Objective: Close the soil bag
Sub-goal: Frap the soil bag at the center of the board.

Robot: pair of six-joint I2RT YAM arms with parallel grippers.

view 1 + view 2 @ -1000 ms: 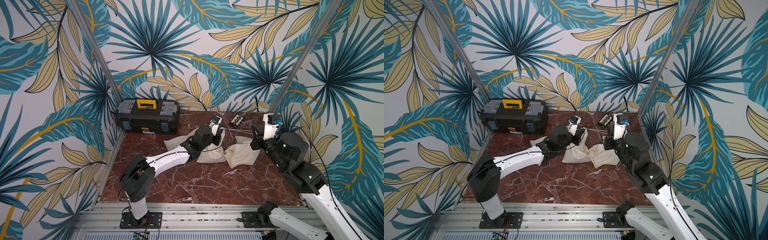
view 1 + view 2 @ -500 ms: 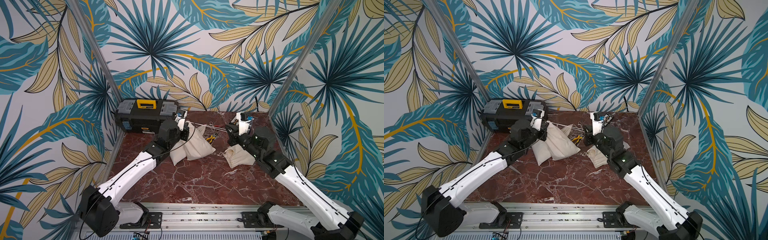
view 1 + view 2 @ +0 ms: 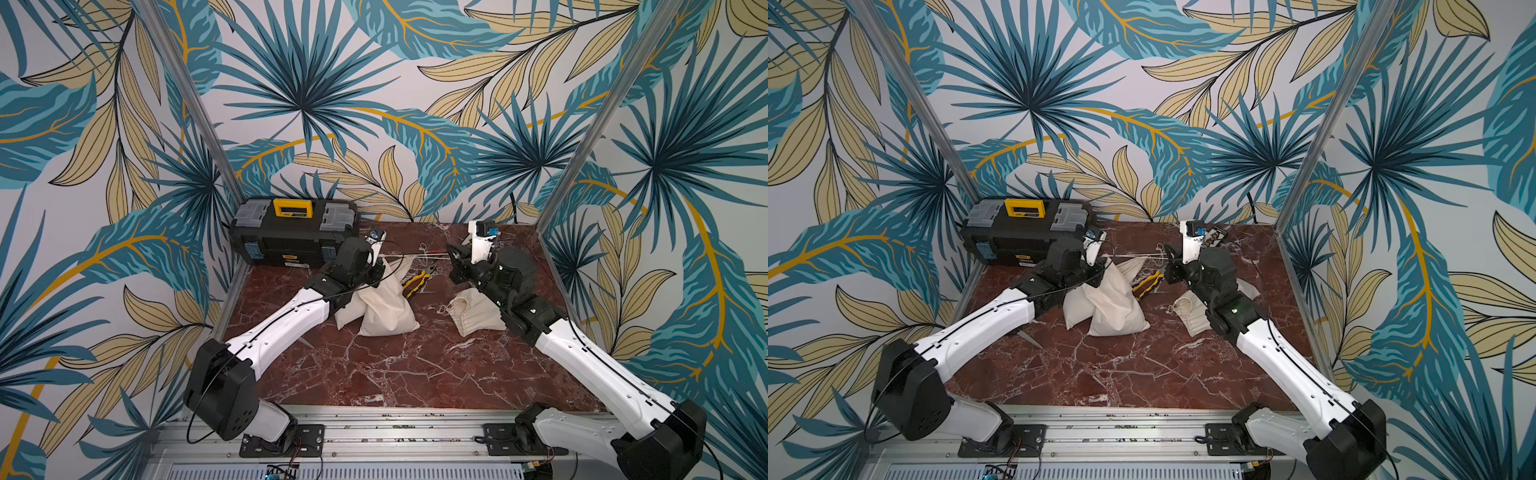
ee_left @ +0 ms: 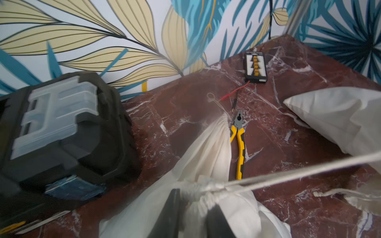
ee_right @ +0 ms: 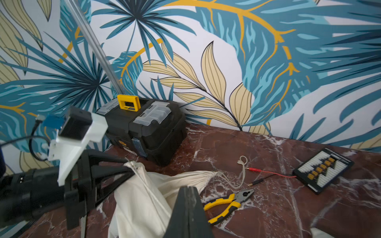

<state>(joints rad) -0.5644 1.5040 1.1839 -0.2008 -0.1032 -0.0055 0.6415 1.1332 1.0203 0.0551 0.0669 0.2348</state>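
The left gripper [image 5: 131, 170] seems clamped on the gathered neck of the soil bag [image 3: 386, 311], anchoring it, while the right gripper [image 5: 187, 190], jaws together on the drawstring [image 4: 288, 173], holds the cord taut to cinch the mouth. The bag sits on the marble table [image 3: 395, 374] by the toolbox [image 3: 293, 232], base down, long axis tilting neck-up toward the back

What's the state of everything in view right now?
soil bag, neck gathered tight, base on the table
drawstring, taut between both grippers
left gripper, shut on soil bag's neck
right gripper, shut on drawstring
toolbox, lid closed
pliers, closed, flat on table
second bag, lying down, mouth gathered
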